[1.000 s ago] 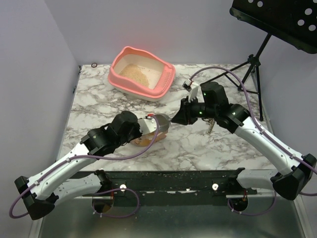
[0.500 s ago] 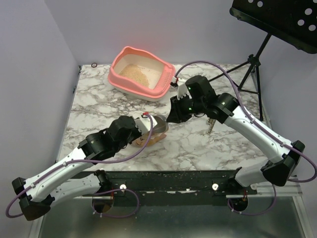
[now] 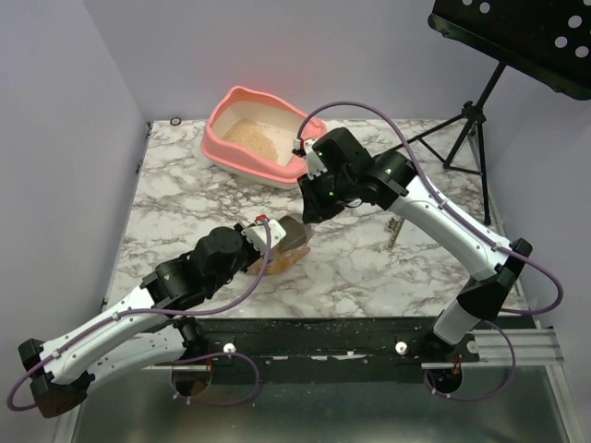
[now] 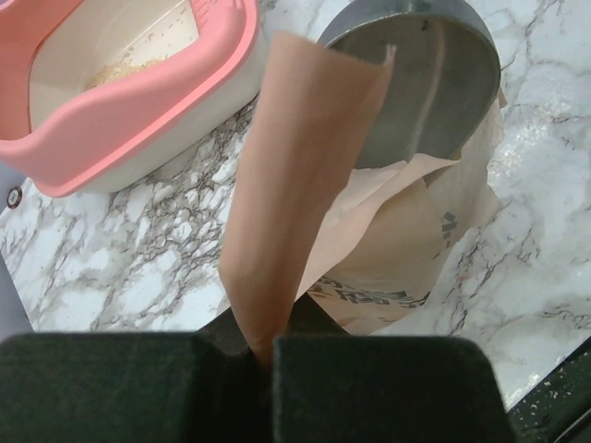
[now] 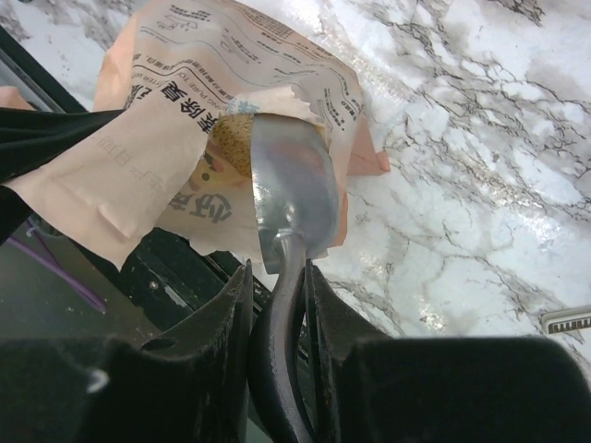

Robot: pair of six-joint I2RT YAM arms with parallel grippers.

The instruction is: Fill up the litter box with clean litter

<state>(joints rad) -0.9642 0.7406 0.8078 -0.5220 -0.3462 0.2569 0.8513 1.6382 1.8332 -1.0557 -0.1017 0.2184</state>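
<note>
Marble-patterned tabletop, white with grey veining, enclosed by plain pale lavender walls at the back and both sides. A black rail dusted with pale specks runs along the near edge. Right gripper, clenched on the handle of a metal scoop, holds the scoop's bowl at the mouth of a tan printed paper bag, with tan granules at its front lip. Left gripper, closed tight, pinches a flap of the same bag just beneath the scoop; the bag rests on the marble. Litter box, salmon-pink with a cream inner wall, stands beyond the scoop toward the back wall, apart from both grippers, its nearest corner close behind the right wrist. Clean litter lies in a shallow beige patch on the box floor. Small dark ring on the table's far corner, left of the box. Small metal item, too small to identify, on the marble right of the scoop, beneath the right forearm. Black perforated music stand on a tripod occupies the room's far right corner, on the table.
</note>
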